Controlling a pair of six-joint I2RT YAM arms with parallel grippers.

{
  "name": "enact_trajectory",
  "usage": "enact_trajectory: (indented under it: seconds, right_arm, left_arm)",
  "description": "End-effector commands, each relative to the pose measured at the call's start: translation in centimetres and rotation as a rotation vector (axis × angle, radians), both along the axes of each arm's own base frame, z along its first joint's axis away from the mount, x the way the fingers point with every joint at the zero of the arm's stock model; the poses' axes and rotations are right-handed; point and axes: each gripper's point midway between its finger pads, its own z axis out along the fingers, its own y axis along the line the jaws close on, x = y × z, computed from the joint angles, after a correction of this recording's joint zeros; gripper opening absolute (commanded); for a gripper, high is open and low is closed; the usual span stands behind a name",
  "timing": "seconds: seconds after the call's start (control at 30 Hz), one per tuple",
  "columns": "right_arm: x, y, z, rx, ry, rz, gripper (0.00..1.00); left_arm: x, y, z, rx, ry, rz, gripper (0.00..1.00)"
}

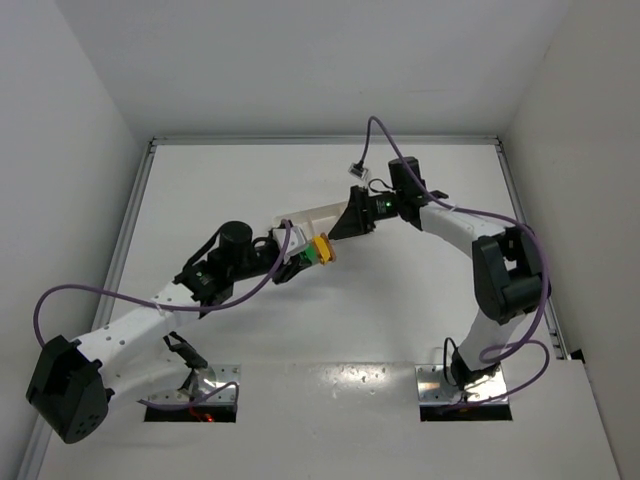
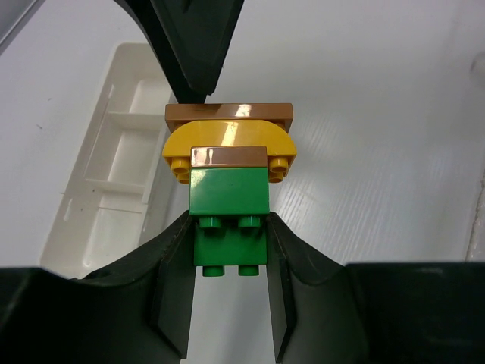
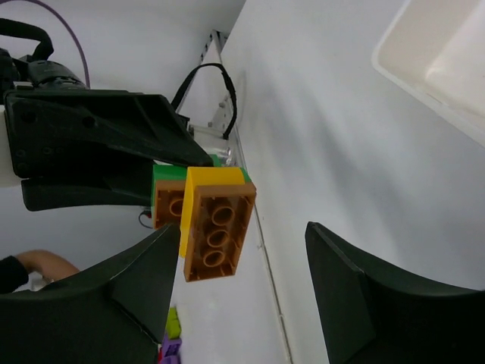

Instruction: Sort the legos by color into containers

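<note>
My left gripper (image 2: pixel 229 231) is shut on the green brick (image 2: pixel 229 199) at the base of a joined stack of legos, held above the table. On the green sit a small brown piece (image 2: pixel 229 156), a rounded yellow brick (image 2: pixel 227 136) and a long brown brick (image 3: pixel 218 224). My right gripper (image 3: pixel 242 265) is open at the stack's far end, its jaws on either side of the long brown brick and not touching it. In the top view the stack (image 1: pixel 320 251) hangs between both grippers. The white tray of containers (image 2: pixel 114 163) lies just beside it, its visible compartments empty.
A tray corner (image 3: pixel 436 64) shows at the upper right of the right wrist view. Small lime and purple bricks (image 3: pixel 173 334) lie low in that view. The table's raised metal rim (image 1: pixel 135 215) runs along the left side. Purple cables trail from both arms.
</note>
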Motion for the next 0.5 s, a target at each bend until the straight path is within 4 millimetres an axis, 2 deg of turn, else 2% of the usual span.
enact_trajectory:
  seconds: [0.0, 0.2, 0.3, 0.33, 0.37, 0.4, 0.43, 0.47]
  right_arm:
    - [0.1, 1.3, 2.1, 0.060, -0.091, 0.070, 0.66]
    - [-1.0, 2.1, 2.0, 0.067, -0.089, 0.107, 0.65]
    - [-1.0, 2.1, 2.2, 0.075, -0.095, 0.114, 0.56]
    - [-1.3, 2.0, 2.0, 0.077, -0.085, 0.121, 0.52]
    - [-1.2, 2.1, 2.1, 0.081, -0.095, 0.122, 0.41]
    - [-1.4, 2.1, 2.1, 0.086, -0.093, 0.129, 0.35]
    - [-1.4, 2.1, 2.1, 0.086, -0.093, 0.129, 0.20]
    - [-1.4, 2.1, 2.1, 0.086, -0.093, 0.129, 0.10]
  left_arm:
    - [0.4, -0.5, 2.3, -0.053, -0.098, -0.008, 0.00]
    - [0.9, -0.3, 1.7, -0.046, -0.103, 0.020, 0.00]
    - [1.1, -0.2, 1.9, -0.050, -0.112, 0.029, 0.00]
    - [1.1, -0.3, 2.1, -0.055, -0.119, 0.029, 0.00]
    - [1.3, -0.2, 2.1, -0.053, -0.121, 0.039, 0.00]
    - [1.3, -0.2, 2.1, -0.053, -0.121, 0.039, 0.00]
    - [1.4, -0.1, 2.1, -0.051, -0.122, 0.048, 0.00]
    - [1.3, 0.0, 1.6, -0.045, -0.115, 0.048, 0.00]
